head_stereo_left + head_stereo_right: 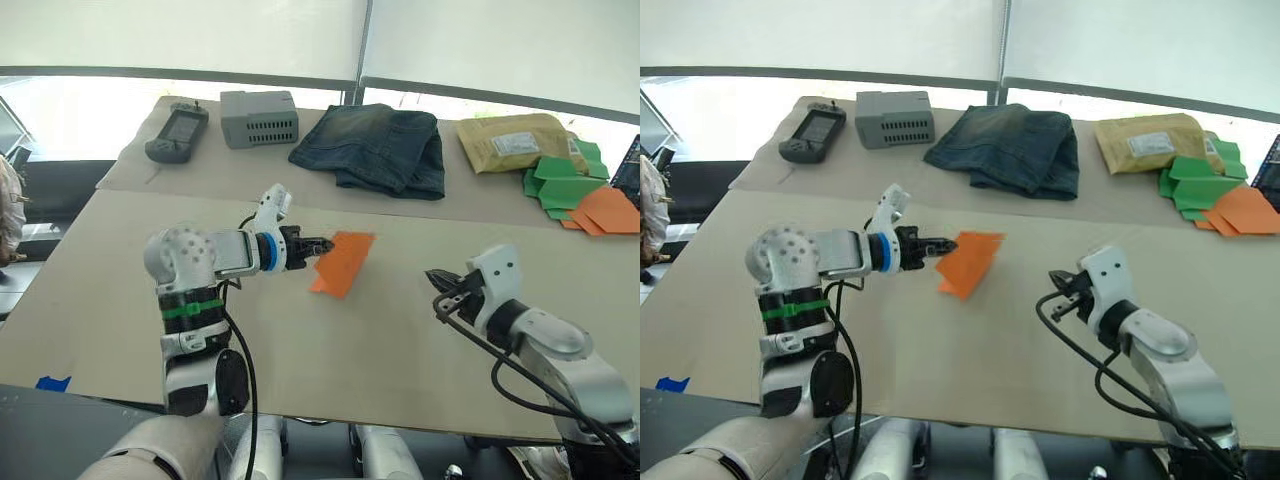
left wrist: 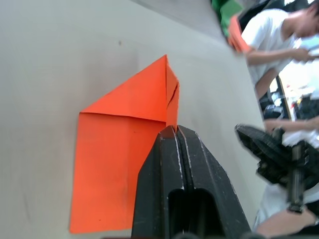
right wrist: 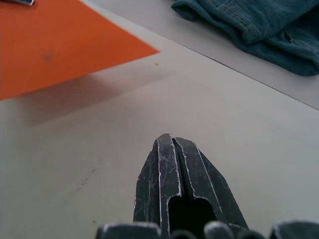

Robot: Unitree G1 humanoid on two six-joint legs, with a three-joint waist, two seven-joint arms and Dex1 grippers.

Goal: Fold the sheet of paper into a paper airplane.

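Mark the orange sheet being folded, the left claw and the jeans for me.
sheet of paper (image 1: 343, 265): left eye view, middle of its flat orange face.
left claw (image 1: 326, 244): left eye view, tips of the shut fingers at the sheet's edge.
jeans (image 1: 375, 148): left eye view, middle of the folded denim.

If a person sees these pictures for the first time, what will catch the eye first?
First, the bright orange sheet of paper, partly folded, held up over mid-table in the tip of the left gripper, whose black fingers are closed. Next, the folded dark blue jeans at the far side and the loose green paper shapes at far right.
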